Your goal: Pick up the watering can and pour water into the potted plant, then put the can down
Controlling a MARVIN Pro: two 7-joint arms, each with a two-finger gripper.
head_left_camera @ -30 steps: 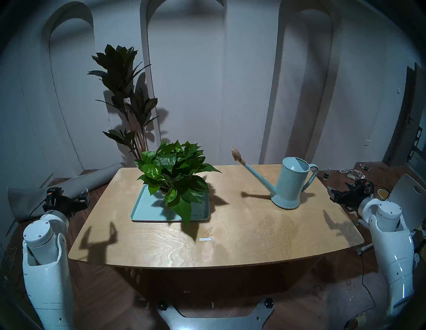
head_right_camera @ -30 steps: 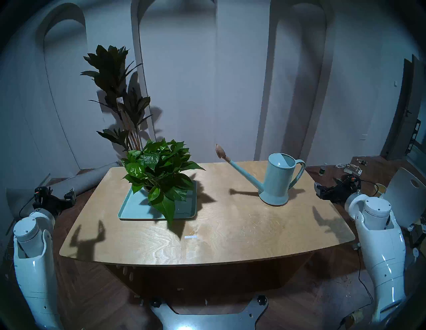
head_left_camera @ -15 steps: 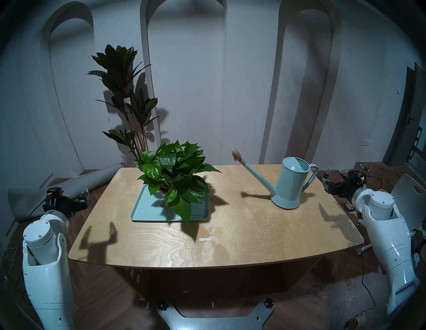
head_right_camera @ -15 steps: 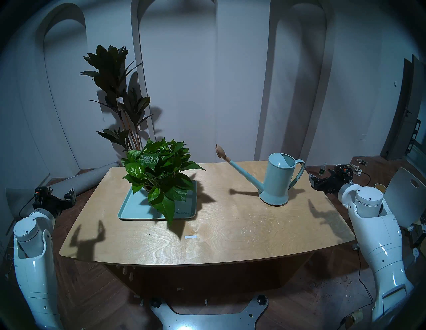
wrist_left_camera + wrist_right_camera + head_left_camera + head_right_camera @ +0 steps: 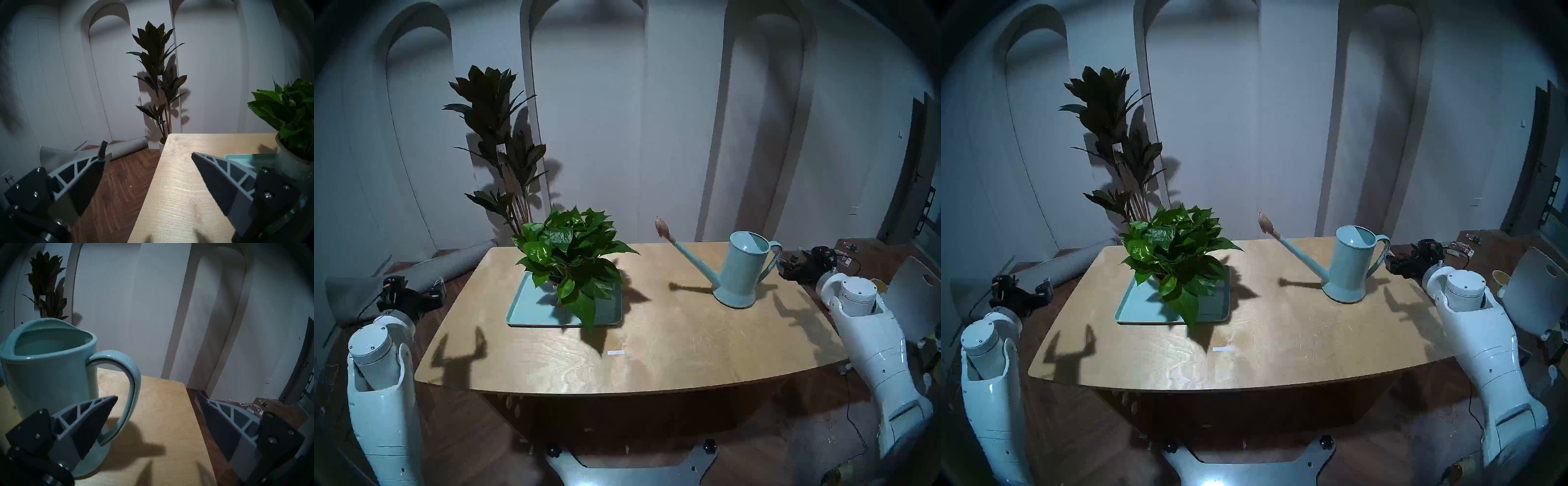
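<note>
The pale blue-green watering can [image 5: 743, 268] stands upright at the table's far right, its spout with the tan rose head [image 5: 661, 226] pointing left. It also shows in the head right view [image 5: 1350, 268] and the right wrist view [image 5: 49, 372]. The potted plant [image 5: 572, 258] with bright green leaves stands on a pale green tray [image 5: 524, 312]; the left wrist view [image 5: 288, 108] shows it too. My right gripper [image 5: 784, 266] [image 5: 157, 395] is open and empty just right of the can's loop handle [image 5: 134, 387]. My left gripper [image 5: 438, 286] [image 5: 148, 149] is open and empty off the table's left edge.
The wooden table [image 5: 653, 339] bears a small white label [image 5: 616, 353] near its front. A tall dark-leaved plant [image 5: 497, 135] stands behind the table's back left corner. A rolled grey mat [image 5: 449, 268] lies on the floor at left. A white chair [image 5: 914, 295] stands at right.
My right arm has swung left, bringing its open gripper from beside the table's right edge to the can's handle. The left arm, can and plant have not moved.
</note>
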